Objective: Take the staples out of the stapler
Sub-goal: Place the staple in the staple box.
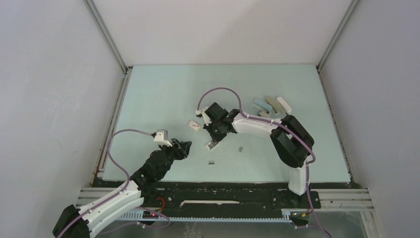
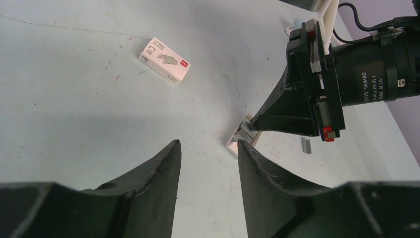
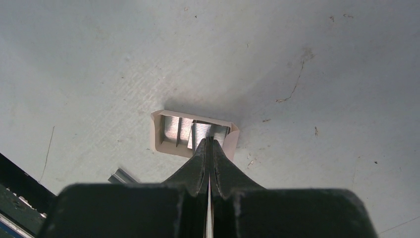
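Shows the right gripper (image 3: pixel 209 142) pinched fully together, tips down inside a small open tray (image 3: pixel 157 134) of shiny staples (image 3: pixel 174 130). Shows the left gripper (image 2: pixel 207 153) with fingers apart and nothing between them, hovering near that tray. Places a loose strip (image 1: pixel 240 148) on the table (image 1: pixel 158 89) right of the tray, a second strip (image 1: pixel 211 162) nearer the bases, a white labelled box (image 2: pixel 164 60) beyond. Leaves the stapler (image 1: pixel 260 105) at the far right beside a beige piece (image 1: pixel 271 103) and a white piece (image 1: pixel 283 104), well apart from both grippers
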`<state>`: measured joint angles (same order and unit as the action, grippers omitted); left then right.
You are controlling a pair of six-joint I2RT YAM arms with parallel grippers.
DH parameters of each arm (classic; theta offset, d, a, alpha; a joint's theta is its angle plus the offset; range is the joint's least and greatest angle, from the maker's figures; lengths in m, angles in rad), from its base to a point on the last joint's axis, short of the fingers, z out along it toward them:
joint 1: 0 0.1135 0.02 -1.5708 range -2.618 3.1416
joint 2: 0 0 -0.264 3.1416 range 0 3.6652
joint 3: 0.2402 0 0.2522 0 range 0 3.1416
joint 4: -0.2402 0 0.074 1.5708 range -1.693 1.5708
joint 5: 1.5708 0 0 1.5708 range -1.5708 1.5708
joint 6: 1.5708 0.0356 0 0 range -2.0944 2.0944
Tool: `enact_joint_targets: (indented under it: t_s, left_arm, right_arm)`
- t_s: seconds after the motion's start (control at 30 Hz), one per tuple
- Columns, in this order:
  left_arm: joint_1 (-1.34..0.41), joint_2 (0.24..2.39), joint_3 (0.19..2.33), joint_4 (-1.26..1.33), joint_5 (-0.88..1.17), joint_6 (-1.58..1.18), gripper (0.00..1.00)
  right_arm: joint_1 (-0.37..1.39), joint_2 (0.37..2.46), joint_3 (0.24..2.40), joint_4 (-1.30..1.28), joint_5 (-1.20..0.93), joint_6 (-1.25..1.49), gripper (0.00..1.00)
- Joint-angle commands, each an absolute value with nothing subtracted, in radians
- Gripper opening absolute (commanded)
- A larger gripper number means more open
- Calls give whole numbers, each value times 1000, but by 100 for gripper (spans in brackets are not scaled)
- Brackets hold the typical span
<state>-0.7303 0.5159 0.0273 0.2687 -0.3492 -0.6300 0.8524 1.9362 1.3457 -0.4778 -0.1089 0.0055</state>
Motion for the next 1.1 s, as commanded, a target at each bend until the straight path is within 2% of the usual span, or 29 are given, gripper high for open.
enact_joint_targets:
  t_s: [0.0, 1.07]
  left_arm:
    - [-725, 509, -40, 280, -378, -645, 52]
    - [-725, 512, -38, 282, -377, -646, 52]
  right_arm:
    - [862, 1948, 1375, -460, -85, 19, 0]
    - [884, 1943, 1375, -483, -44, -28, 5]
